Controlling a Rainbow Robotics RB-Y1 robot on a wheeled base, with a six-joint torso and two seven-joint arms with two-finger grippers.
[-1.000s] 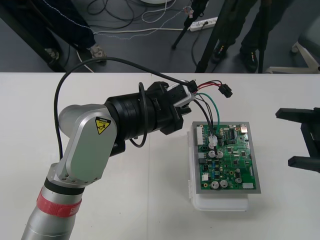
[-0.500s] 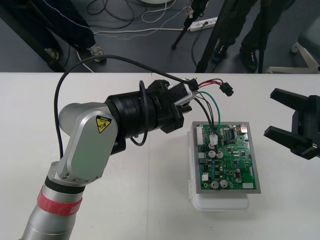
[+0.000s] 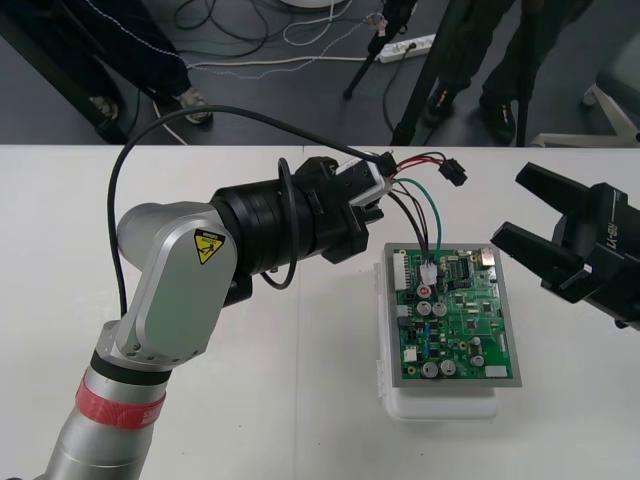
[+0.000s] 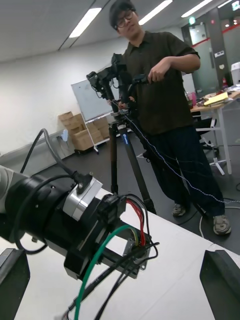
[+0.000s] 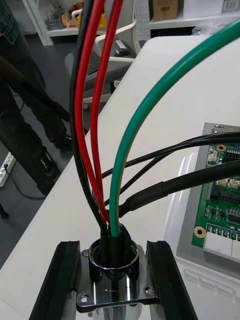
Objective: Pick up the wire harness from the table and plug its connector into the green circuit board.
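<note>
Left gripper (image 3: 375, 185) clamping the harness (image 3: 420, 215) above the pale table (image 3: 320, 400)
Its fingers (image 5: 60, 280) are pinching the metal socket (image 5: 114, 260), wires (image 5: 125, 150) arching beyond them down to the green board (image 3: 455, 320); the right gripper (image 3: 512, 205) is hovering wide apart beside the board, dark cabled floor (image 3: 300, 100) showing past the table.

The circuit board (image 3: 452, 320) lies on its base (image 3: 440, 406), right of the bench's (image 3: 300, 400) middle. Behind its far left corner the left hand (image 3: 373, 188) grips the harness socket (image 5: 115, 259); the right hand (image 3: 515, 206) stands right of the board.
</note>
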